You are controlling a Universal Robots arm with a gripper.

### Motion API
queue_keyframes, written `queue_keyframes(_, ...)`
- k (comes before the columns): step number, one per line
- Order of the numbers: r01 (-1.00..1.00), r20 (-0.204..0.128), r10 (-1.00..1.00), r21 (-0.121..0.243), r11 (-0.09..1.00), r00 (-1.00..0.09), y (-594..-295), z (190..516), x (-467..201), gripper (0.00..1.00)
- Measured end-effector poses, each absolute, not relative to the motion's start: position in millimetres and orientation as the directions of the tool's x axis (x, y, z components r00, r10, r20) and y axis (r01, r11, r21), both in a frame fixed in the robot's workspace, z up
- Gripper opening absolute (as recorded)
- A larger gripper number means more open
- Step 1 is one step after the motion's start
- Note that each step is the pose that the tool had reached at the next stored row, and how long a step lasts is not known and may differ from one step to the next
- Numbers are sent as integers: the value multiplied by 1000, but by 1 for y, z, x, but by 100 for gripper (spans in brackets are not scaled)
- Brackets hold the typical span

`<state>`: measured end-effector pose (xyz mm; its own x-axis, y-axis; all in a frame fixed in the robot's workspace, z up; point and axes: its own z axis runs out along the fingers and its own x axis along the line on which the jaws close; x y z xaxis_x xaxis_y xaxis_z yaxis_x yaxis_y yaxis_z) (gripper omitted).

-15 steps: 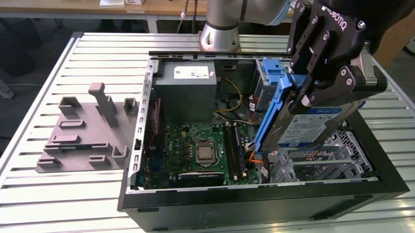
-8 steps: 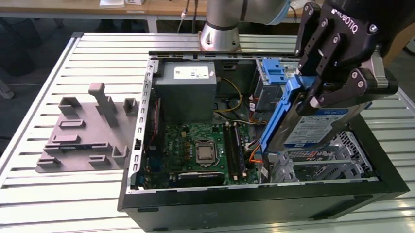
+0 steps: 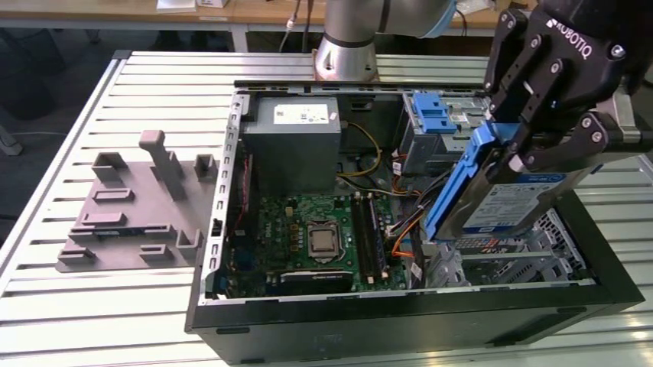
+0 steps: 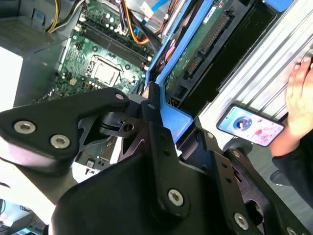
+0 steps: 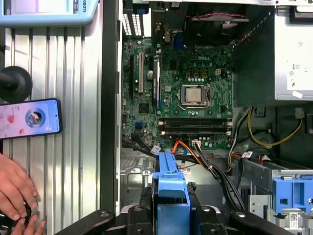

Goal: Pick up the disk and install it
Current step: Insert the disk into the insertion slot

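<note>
Disk (image 3: 510,200) clamped in my end effector (image 3: 525,157), tilted above the open case (image 3: 408,306).
It hangs over the drive cage side, near the exterior view's right; motherboard (image 5: 181,98) below, grey holder (image 3: 133,206) on the table (image 3: 61,306), phone (image 5: 29,117) and a hand (image 5: 14,188) beside the case.

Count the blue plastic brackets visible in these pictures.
2: one frames the disk held in the hand above the case; another sits in the case's drive bay. More may be hidden.

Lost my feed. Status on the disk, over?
Gripper shut on silver disk in blue bracket. Held tilted above open black computer case. Orange cables lie below.
</note>
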<state>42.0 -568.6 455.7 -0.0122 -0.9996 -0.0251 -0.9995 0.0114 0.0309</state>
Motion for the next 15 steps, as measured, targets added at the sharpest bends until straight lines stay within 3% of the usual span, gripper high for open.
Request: queue_keyframes(15,-999,-25,-1000,32,11,-12,-569,448,65,36)
